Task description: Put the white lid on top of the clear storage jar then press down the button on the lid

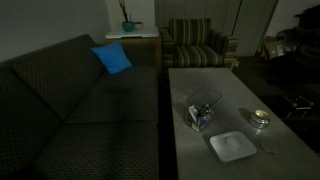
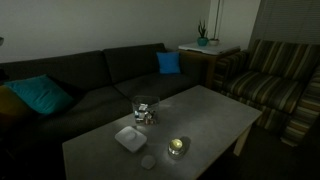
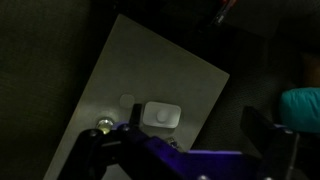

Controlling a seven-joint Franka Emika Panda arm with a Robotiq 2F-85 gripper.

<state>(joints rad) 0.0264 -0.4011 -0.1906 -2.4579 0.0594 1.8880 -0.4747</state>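
The clear storage jar (image 1: 203,113) (image 2: 144,110) stands upright near the middle of the grey coffee table (image 1: 225,88) (image 2: 205,112), with no lid on it. The white lid (image 1: 231,146) (image 2: 130,138) lies flat on the table beside the jar, apart from it. From high above in the wrist view, the lid (image 3: 161,114) shows a round button at its centre. My gripper (image 3: 197,121) hangs far above the table, open, with nothing between its dark fingers (image 3: 254,126). I cannot make out the jar in the wrist view. The gripper is not in either exterior view.
A small round shiny tin (image 1: 261,118) (image 2: 178,147) (image 3: 102,124) sits on the table near the lid. A small flat disc (image 2: 148,161) (image 3: 127,101) lies close by. A dark sofa (image 1: 70,110) (image 2: 90,80) runs along the table; a striped armchair (image 1: 196,45) (image 2: 275,75) stands at its end.
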